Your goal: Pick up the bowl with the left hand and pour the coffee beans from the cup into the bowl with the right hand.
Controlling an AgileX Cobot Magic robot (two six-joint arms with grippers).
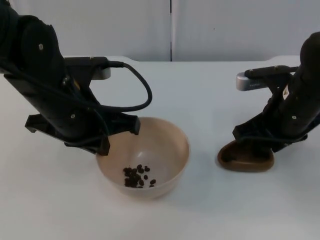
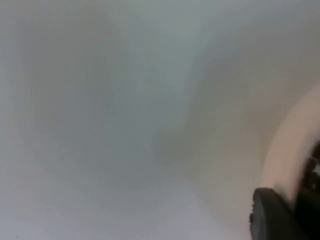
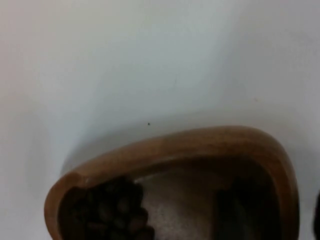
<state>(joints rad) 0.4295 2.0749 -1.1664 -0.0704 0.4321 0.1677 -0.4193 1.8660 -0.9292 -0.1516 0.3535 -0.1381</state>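
Note:
A beige bowl [image 1: 160, 145] sits at the middle front of the table with a small pile of coffee beans [image 1: 138, 177] in its bottom. My left gripper [image 1: 103, 146] is shut on the bowl's left rim; in the left wrist view the pale rim [image 2: 290, 145] runs beside a black fingertip [image 2: 272, 215]. To the right lies a brown wooden cup [image 1: 245, 159], resting on the table. My right gripper [image 1: 260, 144] is opening at the cup's far edge. In the right wrist view the cup [image 3: 200, 142] holds a clump of beans [image 3: 115, 210] in one end.
White table top [image 1: 210, 100] stretches between the bowl and the cup and back to the grey partition wall [image 1: 125, 25].

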